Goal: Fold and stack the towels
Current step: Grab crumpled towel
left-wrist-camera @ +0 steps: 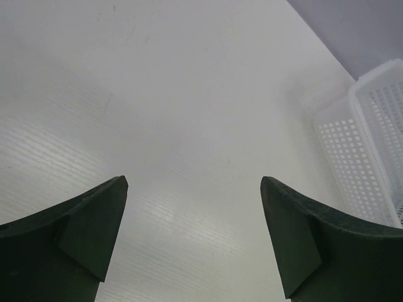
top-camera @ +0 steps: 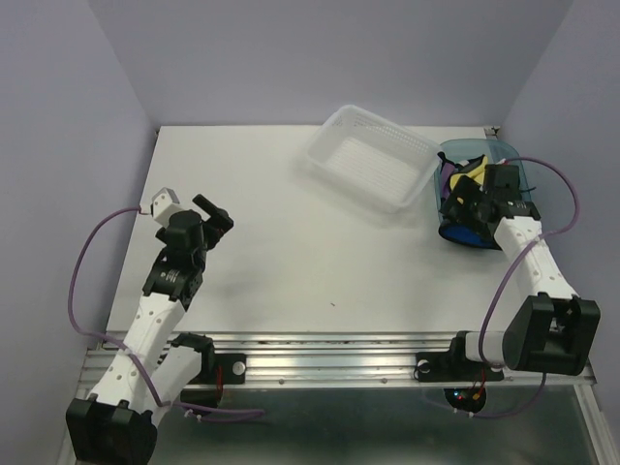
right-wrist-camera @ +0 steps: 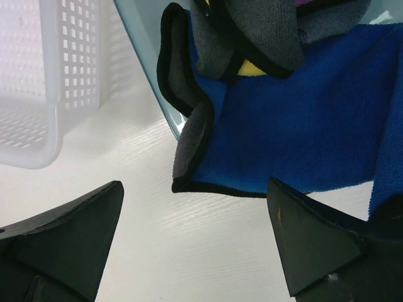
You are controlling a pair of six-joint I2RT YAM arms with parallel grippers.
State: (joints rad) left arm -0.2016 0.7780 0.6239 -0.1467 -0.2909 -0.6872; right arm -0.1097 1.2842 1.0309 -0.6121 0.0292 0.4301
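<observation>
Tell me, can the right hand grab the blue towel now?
Probably yes. The right hand is open and close to the blue towel, which spills out of the teal bin with nothing in between.

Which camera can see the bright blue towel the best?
The right wrist camera. The blue towel fills much of its picture, black edging and all. The top camera shows only a small blue patch at the teal bin. The left wrist camera shows none of it.
</observation>
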